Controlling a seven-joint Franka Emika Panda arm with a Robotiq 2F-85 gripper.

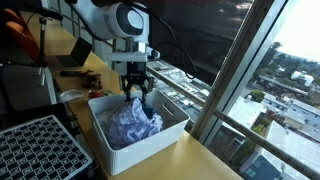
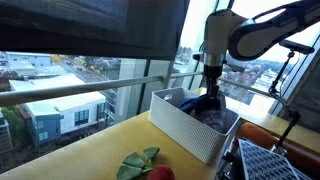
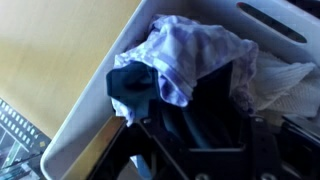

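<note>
**End effector and cloths in a bin.** The end effector (image 1: 137, 90) is shown lowered into the open top of a white bin (image 1: 172, 130). Its jaws are seen spread apart in the wrist view, and nothing is seen clamped between them. A dark cloth (image 3: 130, 88) lies bunched just beside one fingertip, touching a crumpled lilac cloth (image 3: 195, 50) that is heaped under the jaws. A white towel (image 3: 290, 85) is seen further along the bin, against its far wall. The bin stands on a wooden counter (image 1: 205, 160), close to the counter's window-side edge. A black gridded board (image 1: 40, 145) lies at the counter's opposite edge.

Both cloths are judged light, soft and limp, with no shape of their own. They are not thought fragile or slippery, but are likely to drape, stretch and drag a neighbour along. Hold is best taken at a raised fold or bunched crest, so that several layers are pinched at once. A flat single layer is judged the poorer place.
</note>
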